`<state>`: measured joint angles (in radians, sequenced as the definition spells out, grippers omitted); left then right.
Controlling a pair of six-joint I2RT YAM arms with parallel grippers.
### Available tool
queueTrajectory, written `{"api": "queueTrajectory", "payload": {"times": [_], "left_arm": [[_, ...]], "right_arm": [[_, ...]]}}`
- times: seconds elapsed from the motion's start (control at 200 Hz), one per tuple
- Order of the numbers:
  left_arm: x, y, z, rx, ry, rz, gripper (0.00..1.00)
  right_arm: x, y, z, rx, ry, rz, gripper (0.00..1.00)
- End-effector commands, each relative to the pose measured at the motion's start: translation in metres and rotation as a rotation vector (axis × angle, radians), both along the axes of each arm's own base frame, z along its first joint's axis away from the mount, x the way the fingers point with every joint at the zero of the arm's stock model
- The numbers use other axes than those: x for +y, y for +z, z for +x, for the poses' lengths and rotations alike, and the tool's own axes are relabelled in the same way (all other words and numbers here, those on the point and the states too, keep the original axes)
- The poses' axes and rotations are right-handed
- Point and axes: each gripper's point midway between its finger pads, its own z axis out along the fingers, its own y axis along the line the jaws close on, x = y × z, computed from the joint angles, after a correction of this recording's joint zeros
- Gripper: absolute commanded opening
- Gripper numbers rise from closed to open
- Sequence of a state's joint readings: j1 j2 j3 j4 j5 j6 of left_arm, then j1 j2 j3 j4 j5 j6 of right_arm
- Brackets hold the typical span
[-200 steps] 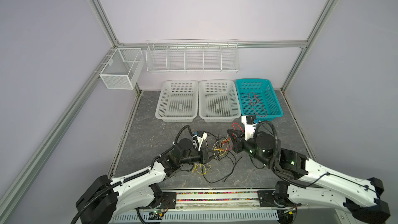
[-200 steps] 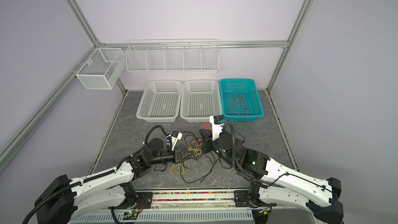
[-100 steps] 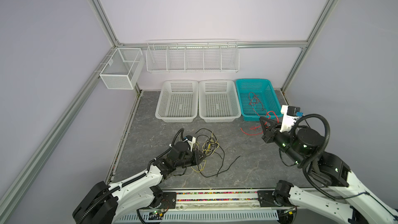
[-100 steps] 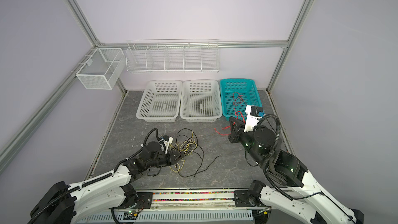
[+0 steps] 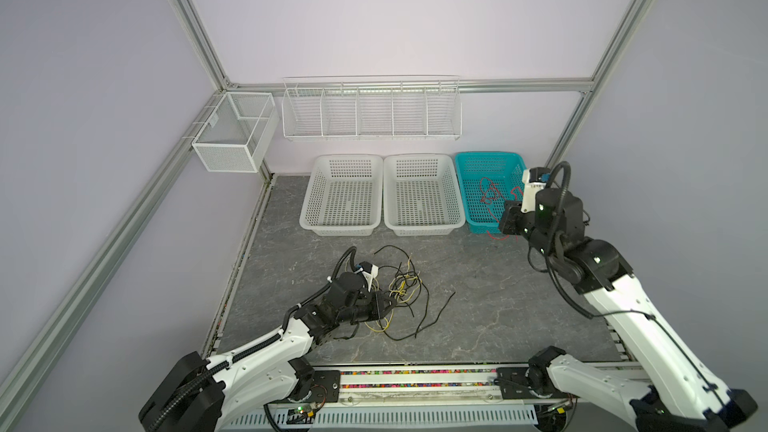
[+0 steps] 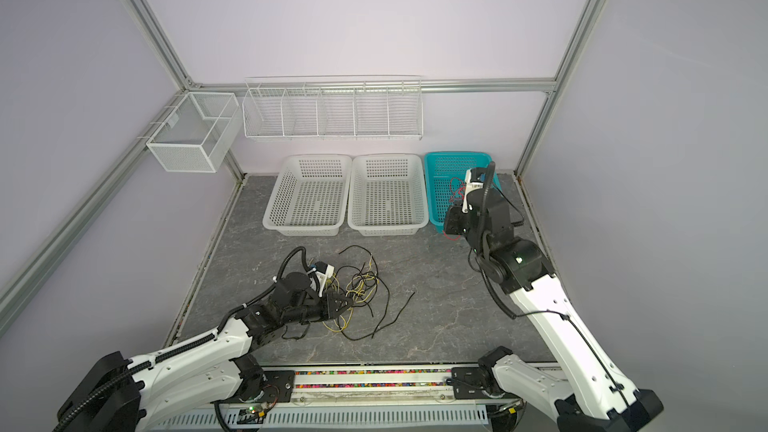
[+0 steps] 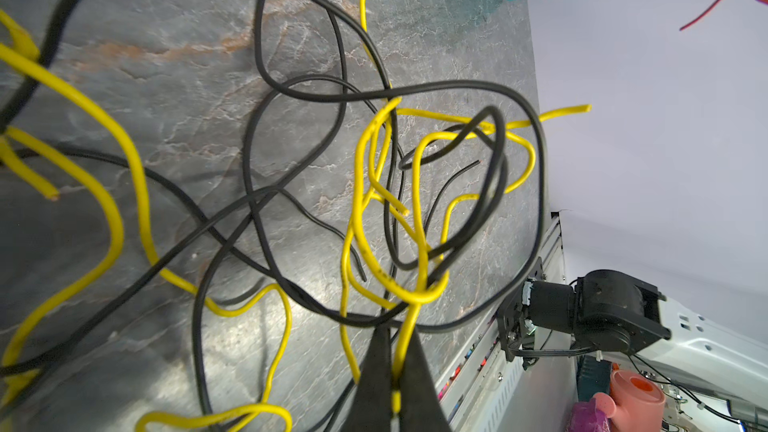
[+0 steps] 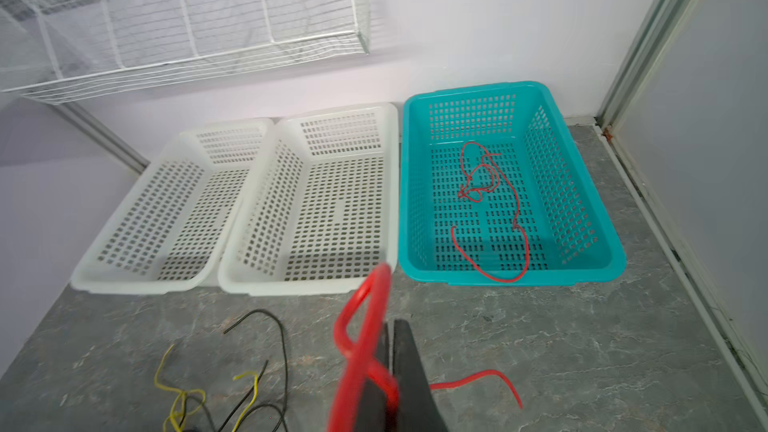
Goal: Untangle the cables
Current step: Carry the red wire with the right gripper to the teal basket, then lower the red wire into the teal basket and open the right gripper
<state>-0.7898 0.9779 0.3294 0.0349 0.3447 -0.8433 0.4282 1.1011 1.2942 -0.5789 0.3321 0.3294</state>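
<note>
Pinching yellow cable (image 7: 417,297) tight between closed fingers: left gripper (image 7: 395,336), black cables (image 7: 542,184) tangled just beyond on table (image 7: 166,76). Right gripper (image 8: 390,351) clamps red cable (image 8: 368,326) before teal basket (image 8: 615,259).

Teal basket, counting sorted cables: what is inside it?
One curly red cable lies on the teal basket's floor, nothing else. In a top view the right gripper, shut on a second red cable, covers the near corner.
</note>
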Motion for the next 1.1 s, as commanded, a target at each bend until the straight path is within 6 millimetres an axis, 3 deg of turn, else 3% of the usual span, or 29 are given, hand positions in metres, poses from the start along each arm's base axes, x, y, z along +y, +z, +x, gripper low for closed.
{"api": "queueTrajectory", "payload": {"times": [0.0, 0.17, 0.355, 0.41, 0.43, 0.565, 0.685, 0.785, 0.91, 1.095], "left_arm": [[-0.004, 0.017, 0.004, -0.044, -0.010, -0.035, 0.00], [-0.008, 0.021, 0.004, -0.046, -0.021, -0.052, 0.00], [-0.013, 0.020, 0.001, -0.035, -0.048, -0.055, 0.00], [-0.014, 0.019, 0.001, -0.034, -0.050, -0.053, 0.00], [-0.014, 0.019, 0.000, -0.036, -0.050, -0.052, 0.00], [-0.014, 0.019, 0.000, -0.039, -0.048, -0.049, 0.00], [-0.014, 0.019, 0.000, -0.039, -0.048, -0.046, 0.00], [-0.015, 0.018, 0.000, -0.041, -0.050, -0.045, 0.00], [-0.017, 0.019, 0.000, -0.044, -0.053, -0.051, 0.00], [-0.021, 0.020, 0.000, -0.050, -0.062, -0.048, 0.00]], "right_arm": [[-0.004, 0.009, 0.033, 0.001, 0.010, -0.012, 0.06], [-0.008, 0.009, 0.096, 0.008, -0.036, -0.027, 0.06], [-0.023, -0.028, 0.163, 0.153, -0.089, -0.054, 0.06], [-0.021, -0.043, 0.177, 0.208, -0.086, -0.066, 0.06], [-0.035, -0.048, 0.184, 0.225, -0.115, -0.065, 0.06], [-0.042, -0.071, 0.206, 0.290, -0.120, -0.066, 0.12], [-0.044, -0.079, 0.212, 0.320, -0.104, -0.080, 0.20], [-0.045, -0.076, 0.204, 0.332, -0.100, -0.084, 0.30], [-0.039, -0.070, 0.188, 0.307, -0.081, -0.057, 0.56], [-0.044, -0.086, 0.145, 0.360, -0.104, -0.064, 0.61]]}}
